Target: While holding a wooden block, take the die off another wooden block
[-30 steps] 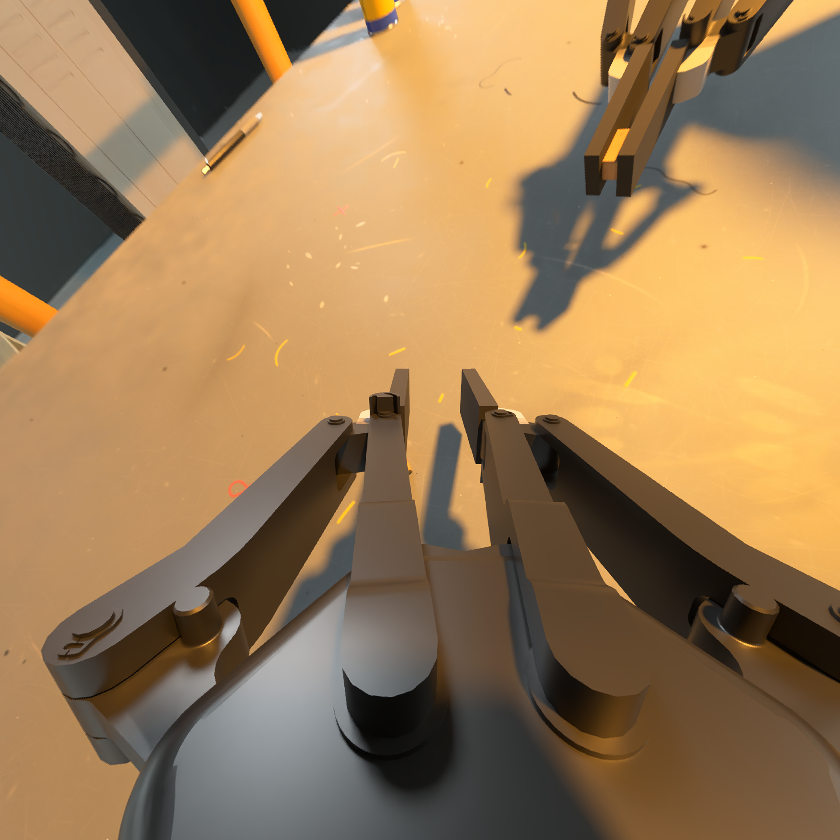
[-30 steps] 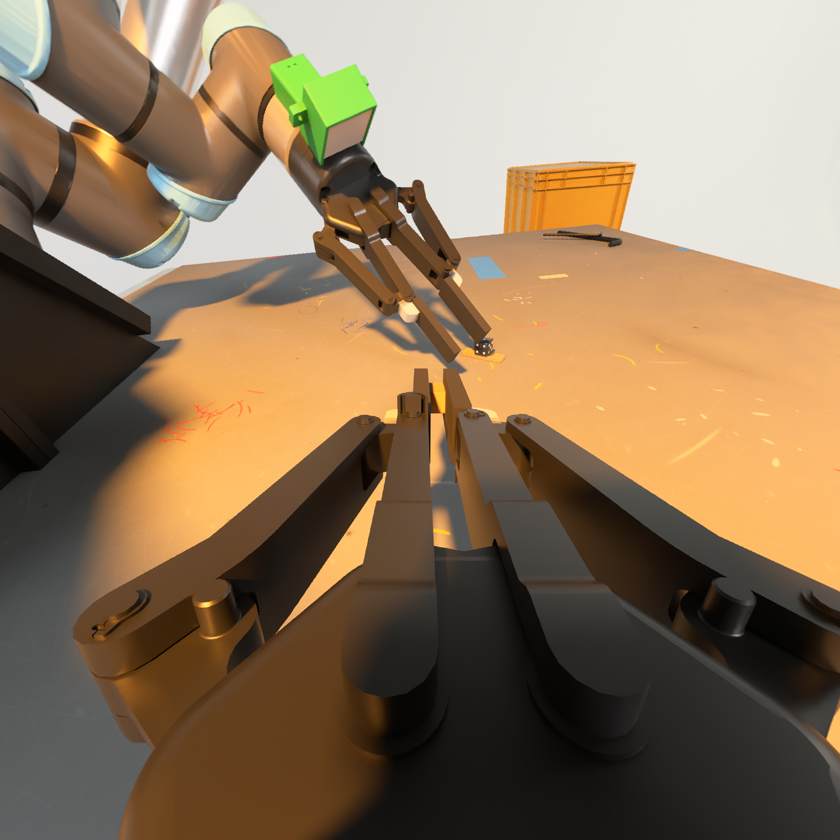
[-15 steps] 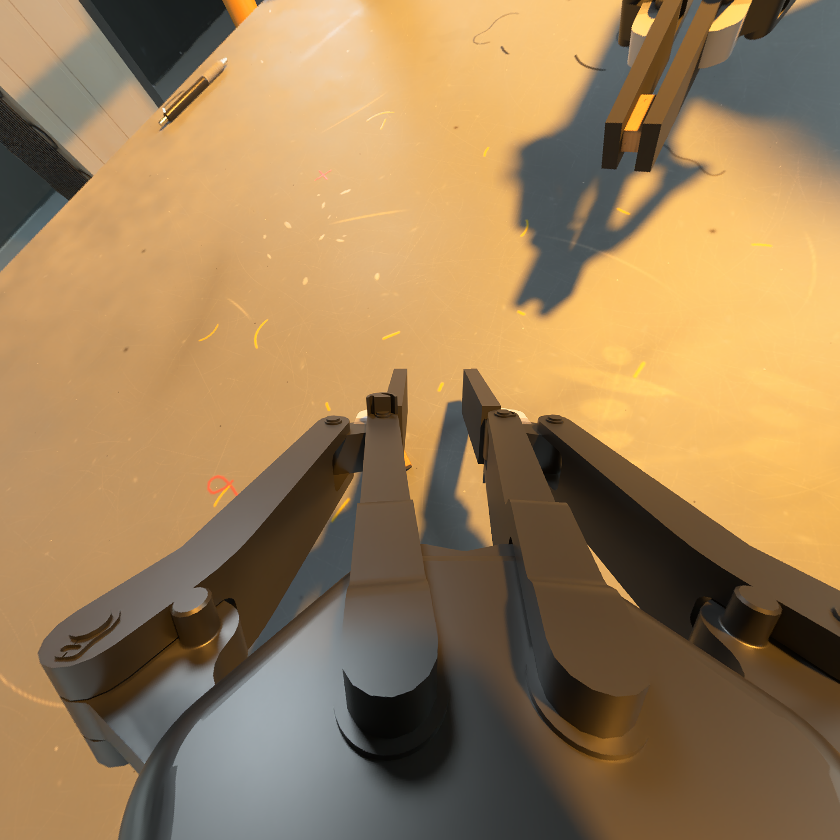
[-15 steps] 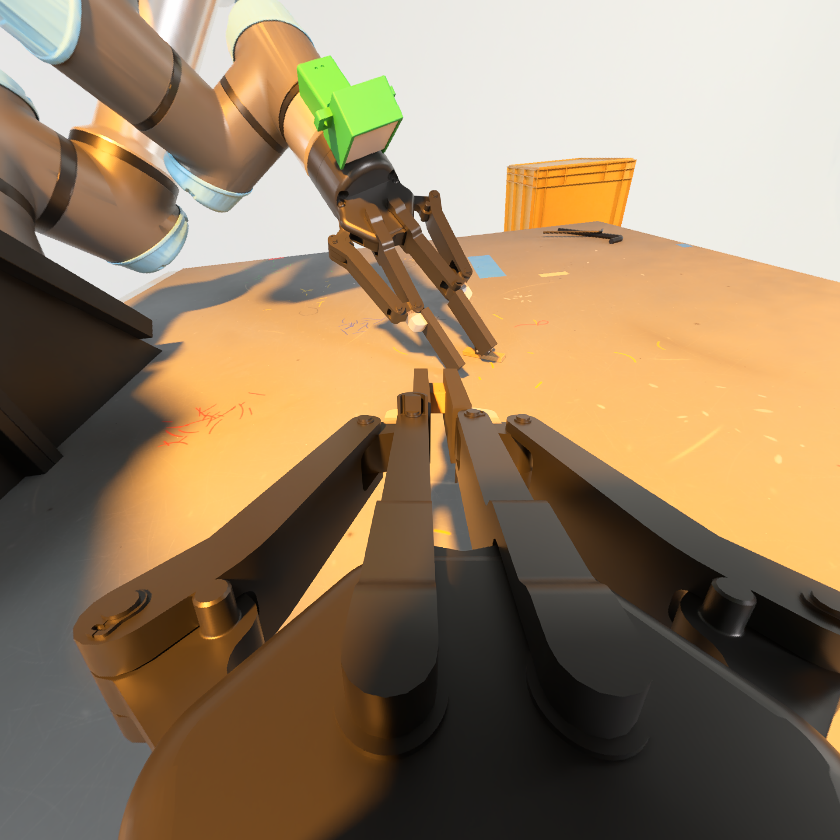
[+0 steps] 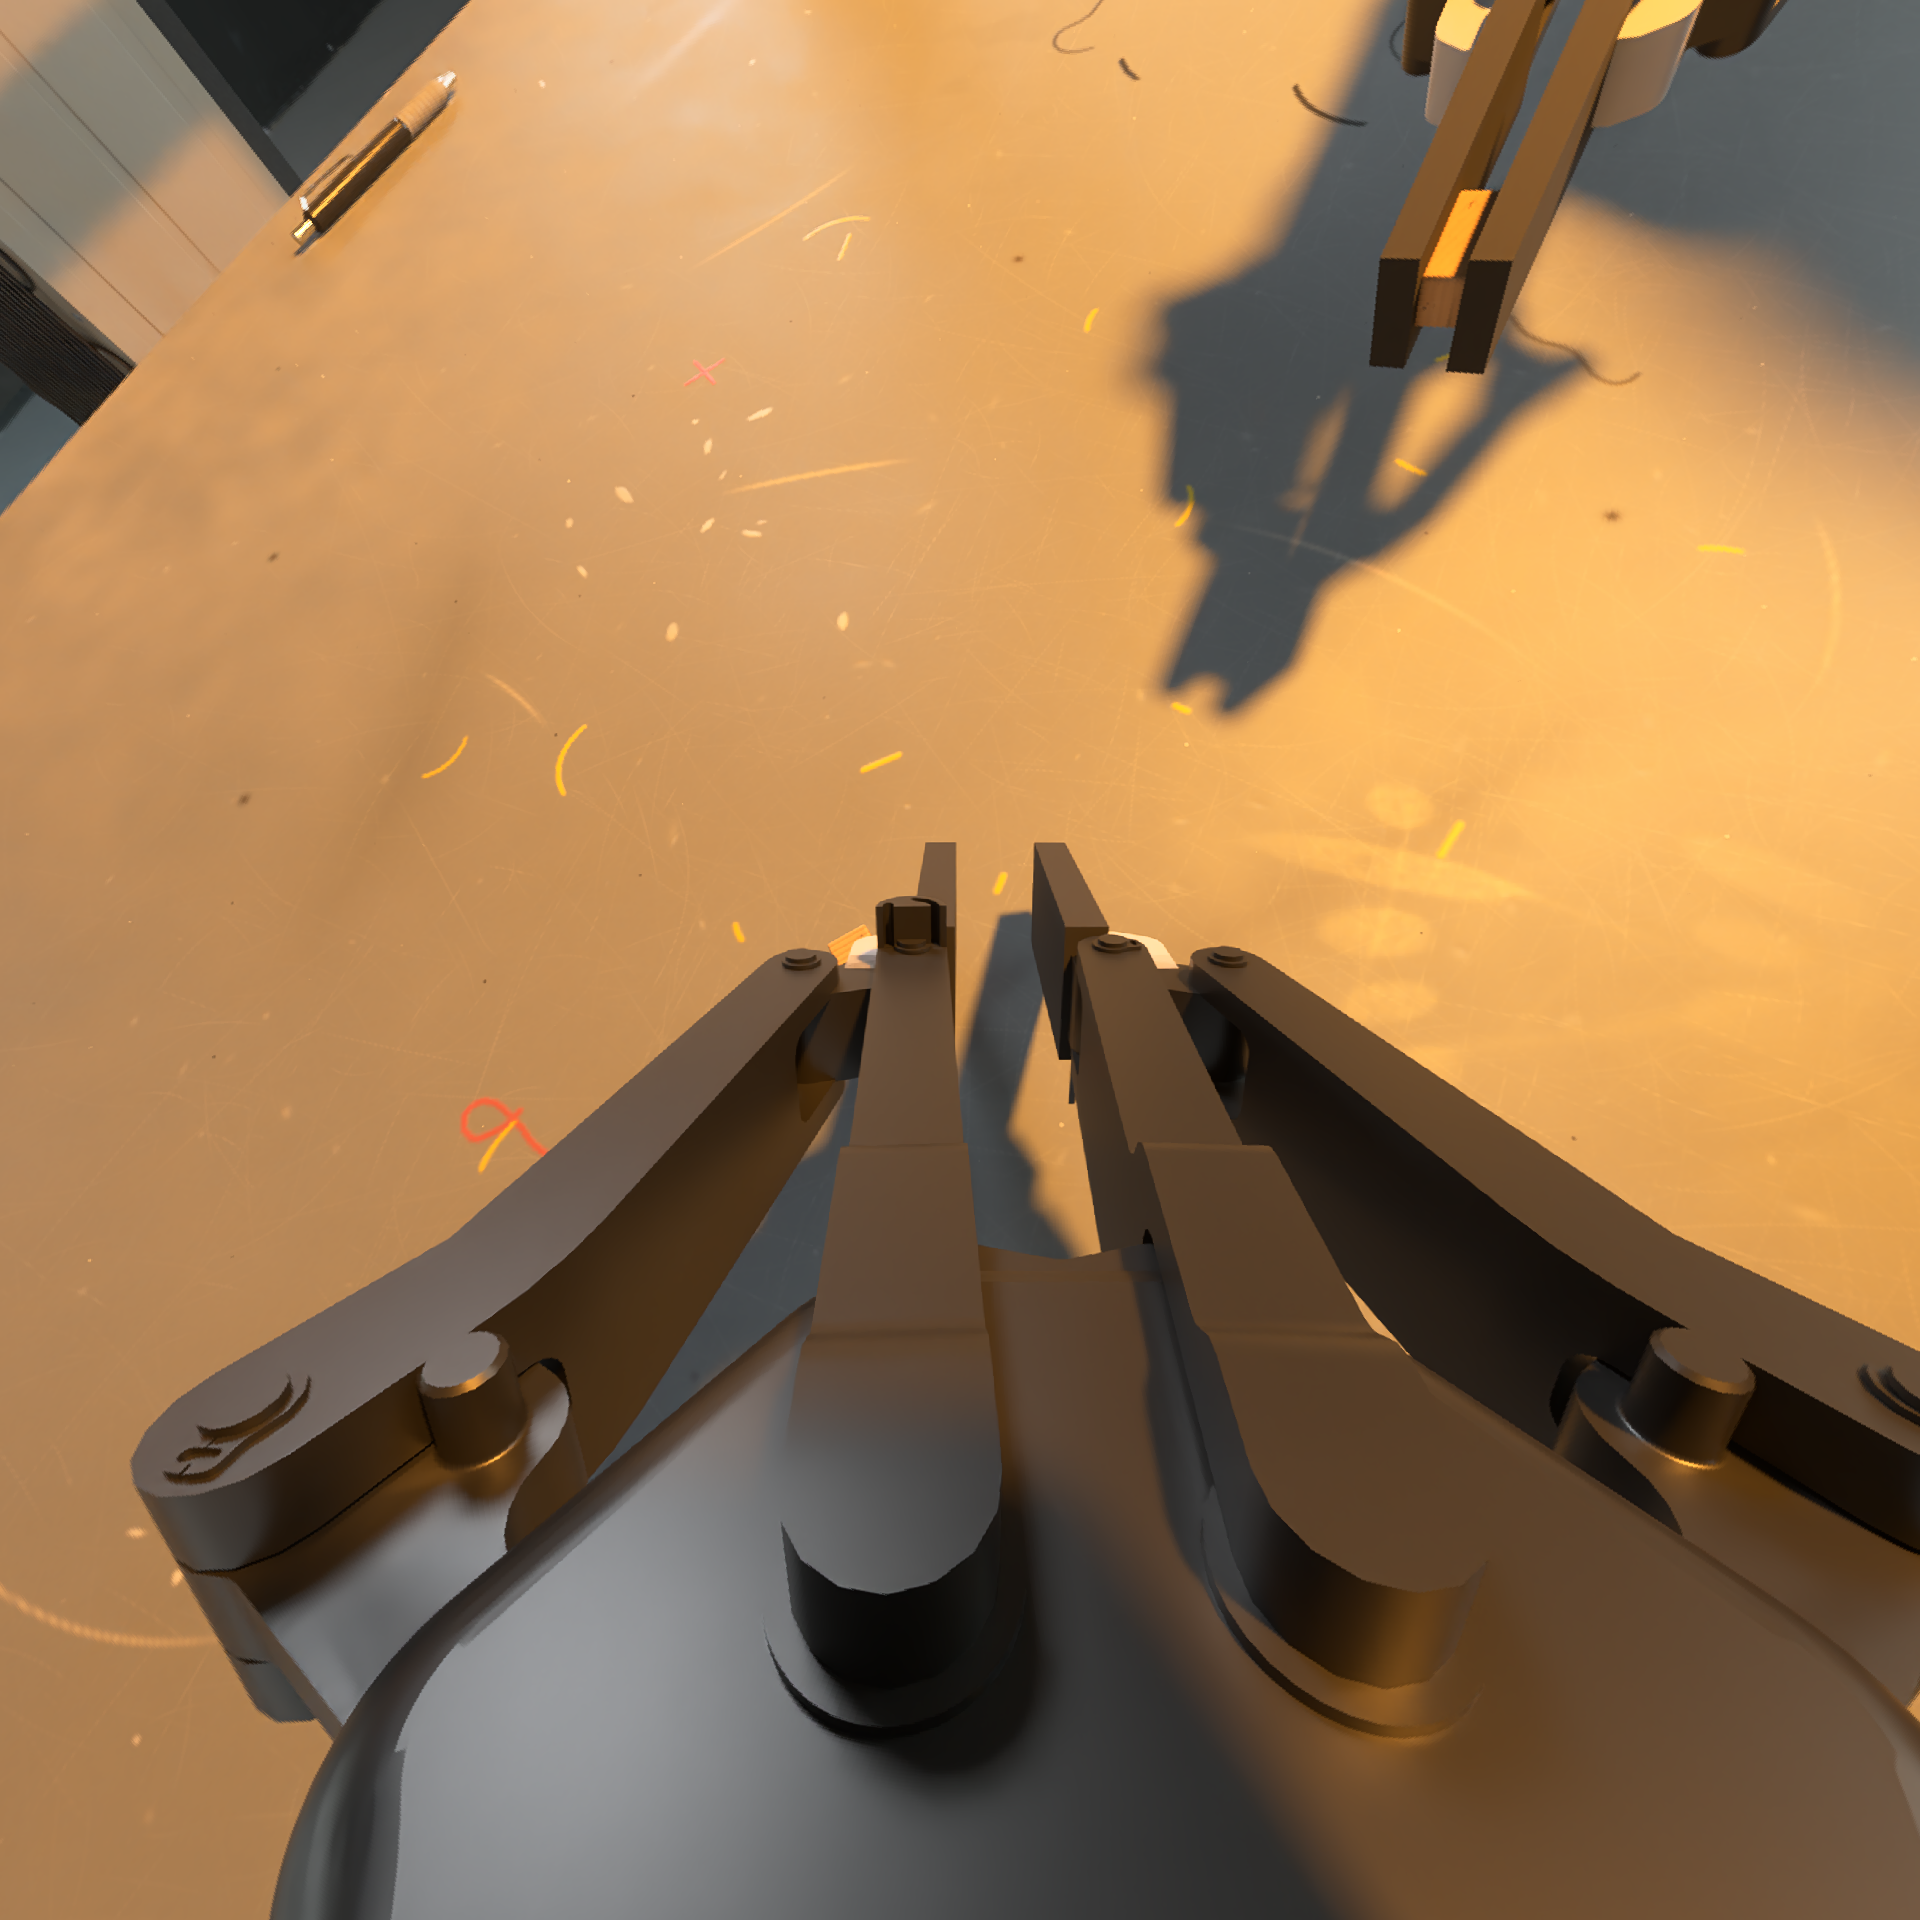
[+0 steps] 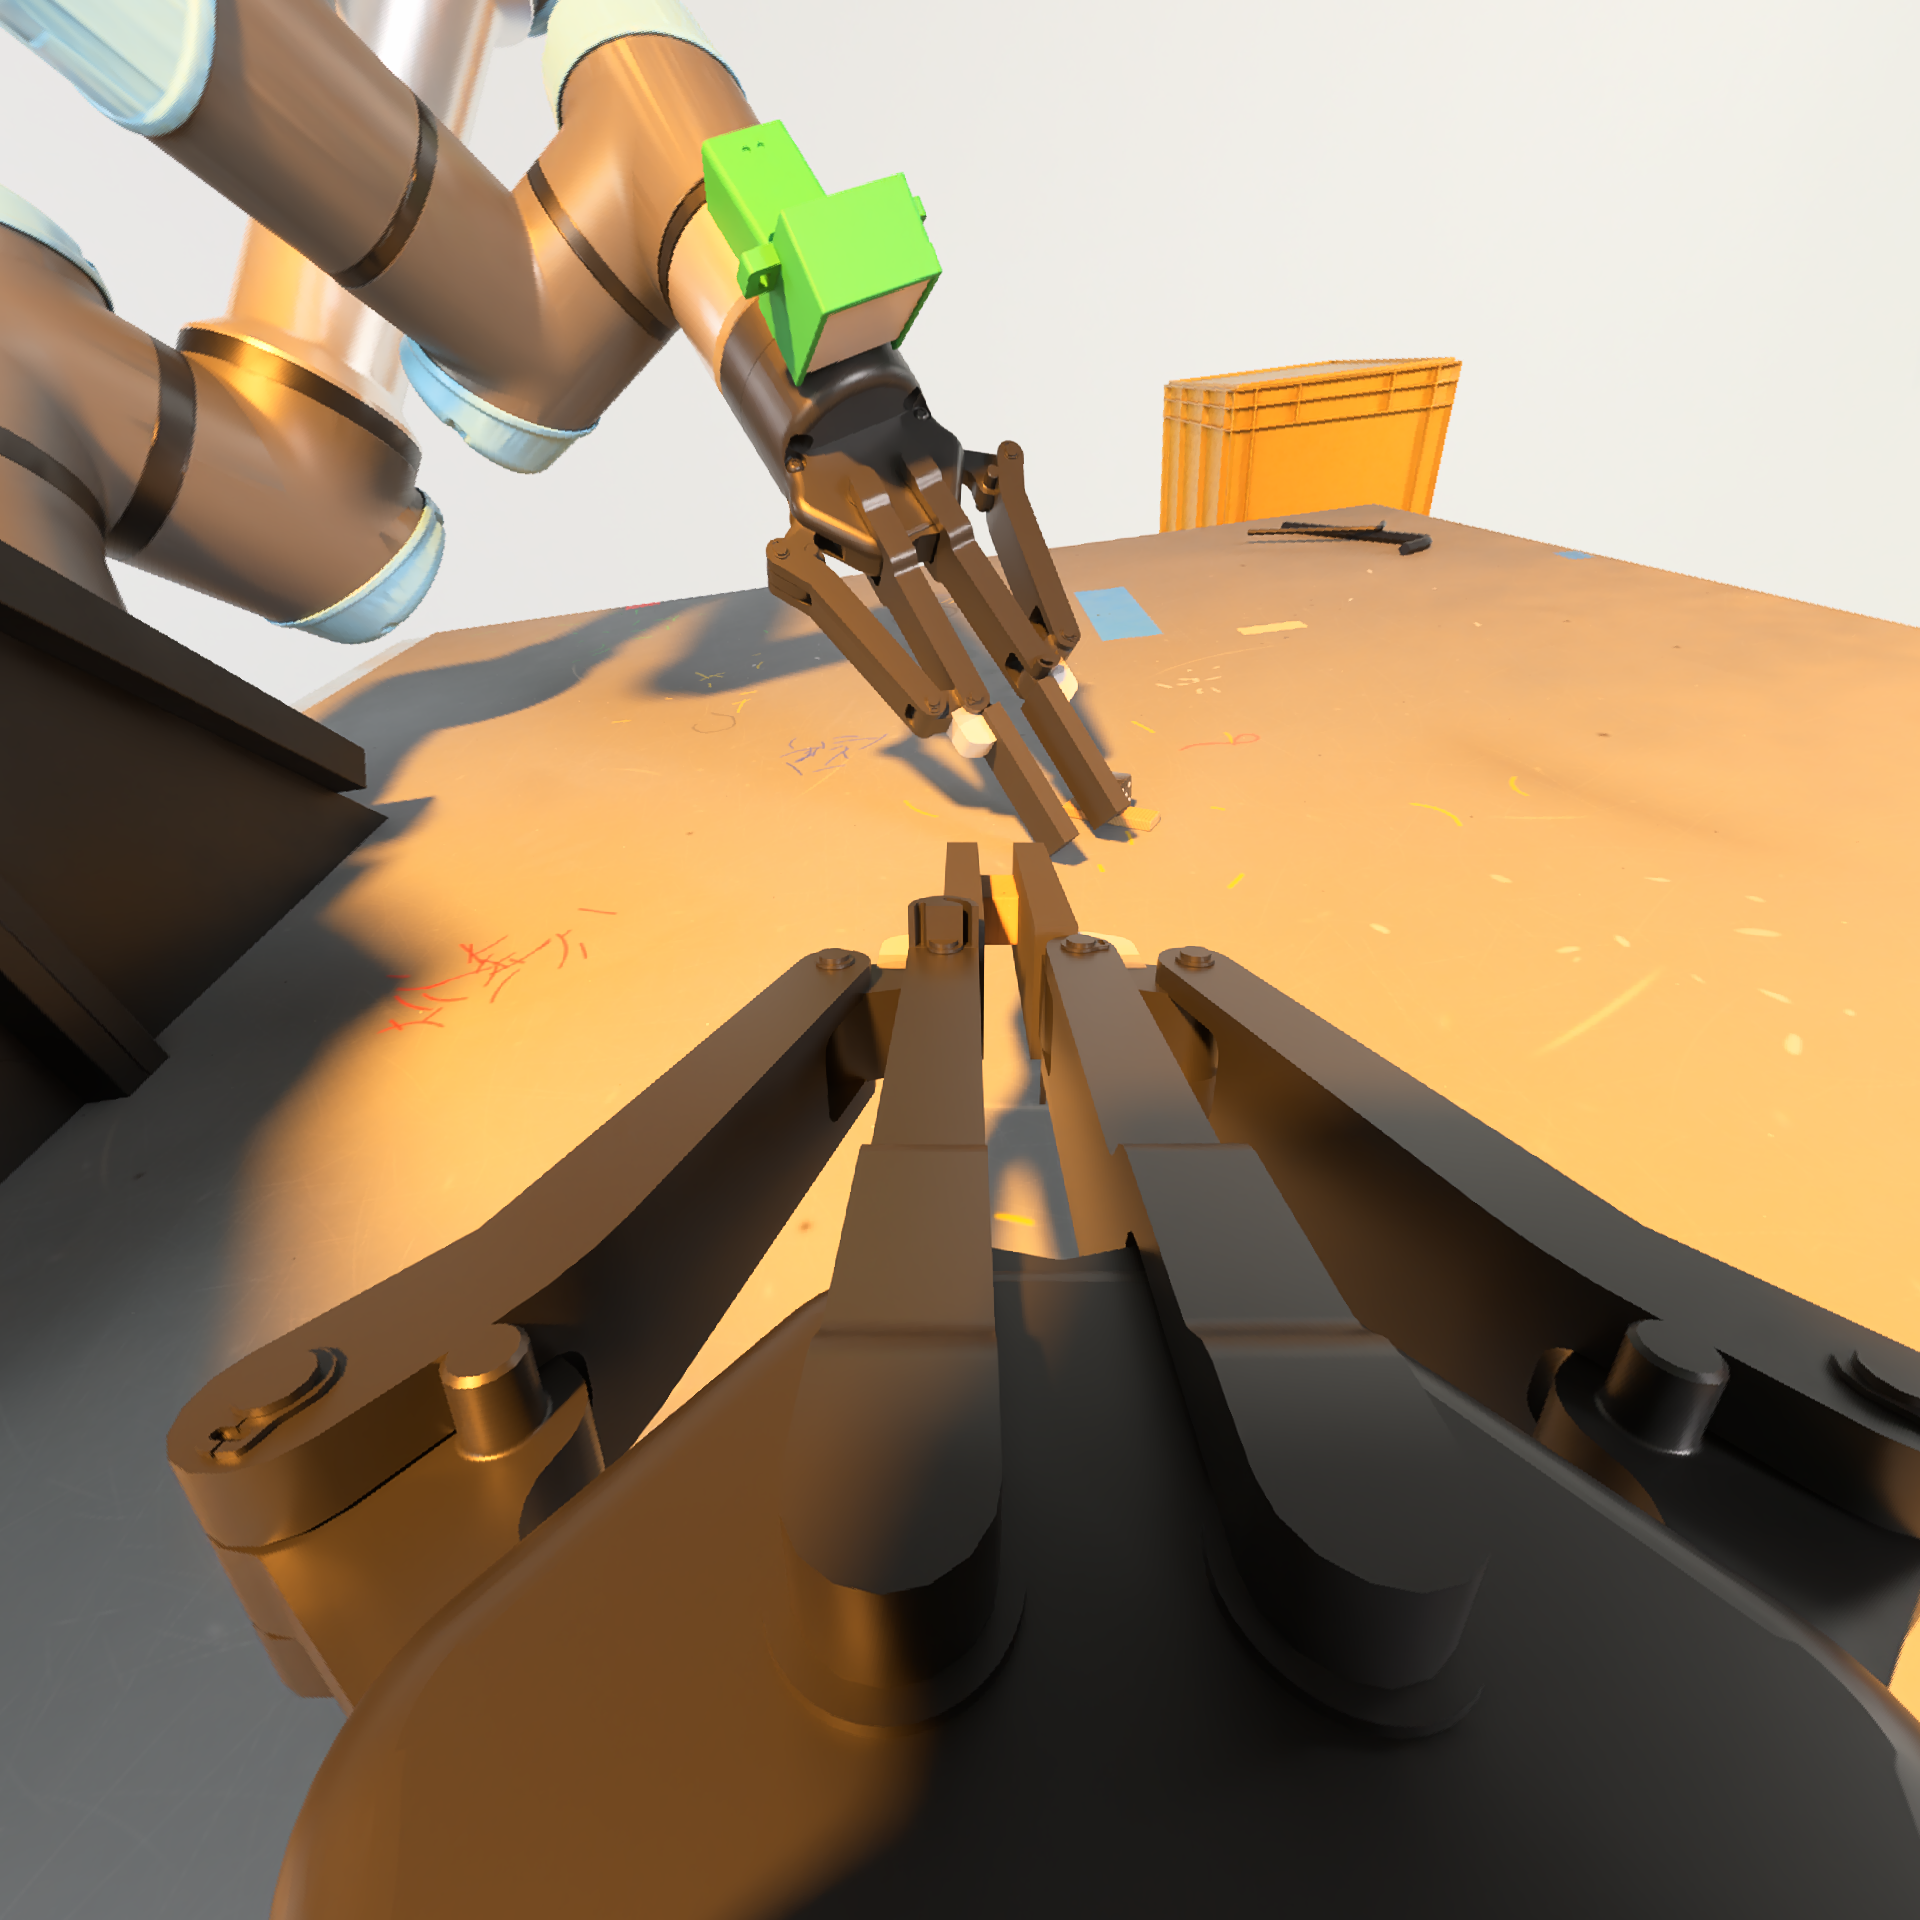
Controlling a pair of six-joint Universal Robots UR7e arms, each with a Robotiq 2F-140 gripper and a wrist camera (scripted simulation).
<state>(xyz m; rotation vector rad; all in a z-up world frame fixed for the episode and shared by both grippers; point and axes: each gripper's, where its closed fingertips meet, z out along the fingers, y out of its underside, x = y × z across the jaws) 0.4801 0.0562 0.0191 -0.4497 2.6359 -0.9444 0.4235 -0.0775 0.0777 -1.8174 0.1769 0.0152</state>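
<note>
My right gripper (image 6: 997, 862) is shut on a small wooden block (image 6: 1000, 906) and holds it above the table. It also shows in the left wrist view (image 5: 1439, 358), with the block (image 5: 1455, 249) between its fingers. My left gripper (image 5: 994, 862) is slightly open with nothing between its fingers. In the right wrist view the left gripper (image 6: 1086, 828) reaches down to the table, next to a second flat wooden block (image 6: 1141, 821). The die (image 6: 1122, 784) on that block is mostly hidden behind a finger. In the left wrist view only a corner of that block (image 5: 847, 943) peeks out beside the left finger.
A pen (image 5: 374, 156) lies near the table's far left edge. An orange crate (image 6: 1309, 442) and a black tool (image 6: 1340, 535) are at the far end. A dark box (image 6: 156, 790) stands at the left, under the left arm.
My left gripper has come down and forward to the table, reaching the block with the die, which now hides behind a finger. The right gripper has kept still with its block.
</note>
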